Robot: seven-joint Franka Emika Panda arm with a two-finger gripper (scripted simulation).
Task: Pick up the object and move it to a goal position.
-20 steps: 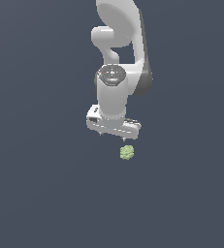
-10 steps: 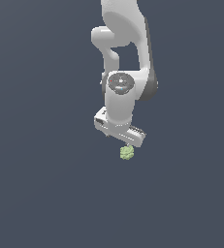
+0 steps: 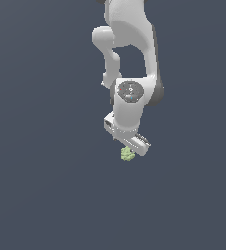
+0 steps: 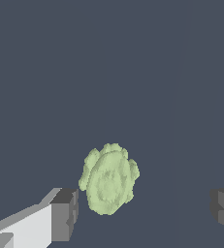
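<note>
The object is a tiny pale green lumpy blob [image 3: 128, 155] on the dark grey floor. In the exterior view it sits just under the white gripper [image 3: 129, 150], partly covered by the hand. In the wrist view the blob [image 4: 108, 178] lies between the two dark finger pads [image 4: 65, 214], nearer one of them and apart from both. The gripper [image 4: 143, 209] is open and holds nothing. The fingers themselves are hard to make out in the exterior view.
The white arm [image 3: 129, 58] rises above the gripper toward the top of the exterior view. The floor [image 3: 46, 185] is a plain dark grey surface with no other objects in view.
The arm has turned its wrist and moved the hand toward the blob. The blob has not moved.
</note>
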